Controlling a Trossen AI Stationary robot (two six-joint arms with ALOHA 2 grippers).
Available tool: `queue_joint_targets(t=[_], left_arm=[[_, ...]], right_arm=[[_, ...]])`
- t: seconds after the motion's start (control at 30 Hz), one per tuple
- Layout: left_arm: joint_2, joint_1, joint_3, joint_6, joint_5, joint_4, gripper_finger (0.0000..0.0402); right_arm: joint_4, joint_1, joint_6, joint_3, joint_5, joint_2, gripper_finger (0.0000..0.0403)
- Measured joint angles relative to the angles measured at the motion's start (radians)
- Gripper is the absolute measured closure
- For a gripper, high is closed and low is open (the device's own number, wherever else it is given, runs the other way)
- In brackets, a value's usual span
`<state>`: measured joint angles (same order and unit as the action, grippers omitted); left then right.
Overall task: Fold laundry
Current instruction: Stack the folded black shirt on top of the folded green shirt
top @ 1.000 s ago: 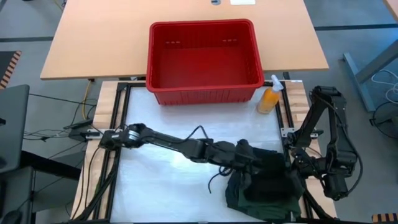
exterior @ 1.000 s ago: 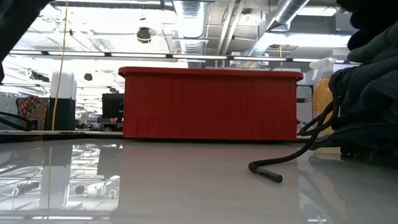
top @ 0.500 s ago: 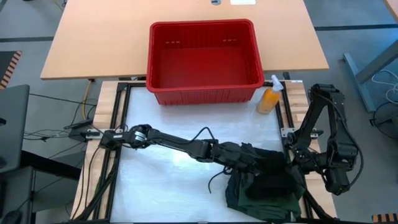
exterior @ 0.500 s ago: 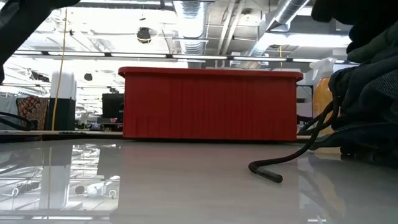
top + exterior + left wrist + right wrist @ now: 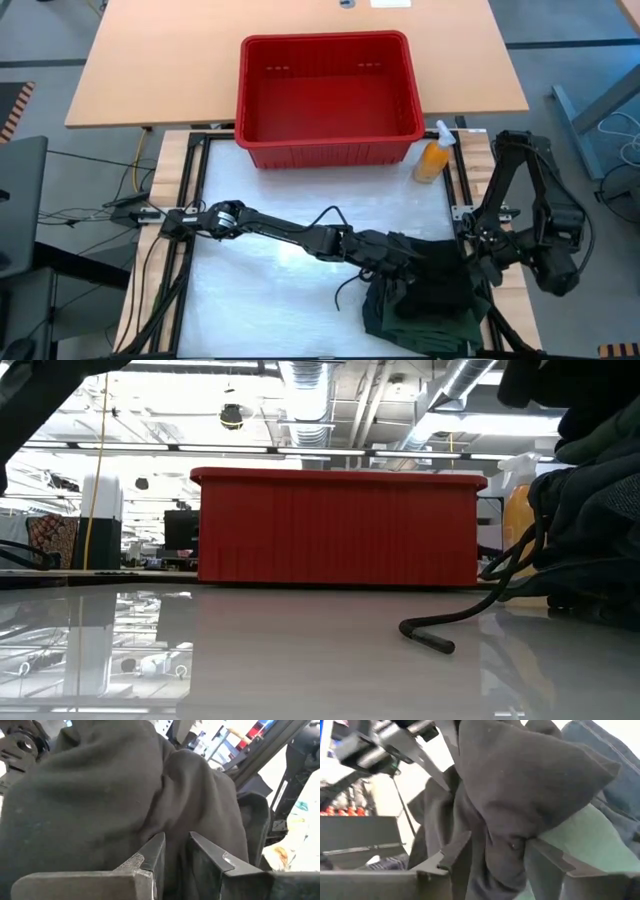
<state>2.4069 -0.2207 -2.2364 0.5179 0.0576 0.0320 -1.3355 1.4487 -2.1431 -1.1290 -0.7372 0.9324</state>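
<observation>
A crumpled heap of soft dark garments, black over dark green [image 5: 425,300], lies at the near right corner of the white table top [image 5: 260,290], its hem reaching the near edge. The left gripper [image 5: 175,852] reaches across from the left edge, its fingers narrowly parted around a thick fold of dark cloth. The right gripper [image 5: 492,852], at the right edge, stands spread with a hanging fold between its fingers. The cloth looks light, limp and bulky; it will likely sag and slide, so hold is best taken at a single-layer hem or corner. A red plastic basket [image 5: 330,95] sits across the far edge.
</observation>
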Motion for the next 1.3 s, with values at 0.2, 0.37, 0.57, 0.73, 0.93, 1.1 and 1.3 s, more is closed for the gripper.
queue_joint_targets(t=[0.2, 0.37, 0.57, 0.73, 0.93, 1.1, 1.3], left_arm=[[0.0, -0.002, 0.0, 0.01, 0.015, 0.012, 0.0329], [0.0, -0.003, 0.0, 0.018, 0.015, 0.014, 0.0329], [0.0, -0.006, 0.0, 0.027, 0.014, 0.017, 0.0329], [0.0, -0.007, 0.0, 0.026, 0.012, 0.022, 0.0329], [0.0, -0.003, 0.0, 0.026, -0.013, 0.022, 0.0329], [0.0, 0.002, 0.0, 0.026, -0.018, 0.003, 0.0329], [0.0, 0.003, 0.0, 0.026, -0.019, 0.012, 0.0329]], right_arm=[[-0.068, 0.0, -0.025, -0.013, 0.052, -0.03, 0.0203], [-0.242, 0.0, -0.017, -0.123, 0.118, -0.045, 0.0203], [-0.093, -0.04, 0.271, -0.16, -0.136, -0.054, 0.0203], [0.074, -0.137, 0.524, -0.159, -0.184, 0.057, 0.0203], [0.088, -0.222, 0.569, -0.158, -0.188, 0.24, 0.0222], [0.087, -0.226, 0.558, -0.154, -0.183, 0.362, 0.0252], [-0.028, -0.178, 0.492, -0.157, -0.173, 0.471, 0.0289]])
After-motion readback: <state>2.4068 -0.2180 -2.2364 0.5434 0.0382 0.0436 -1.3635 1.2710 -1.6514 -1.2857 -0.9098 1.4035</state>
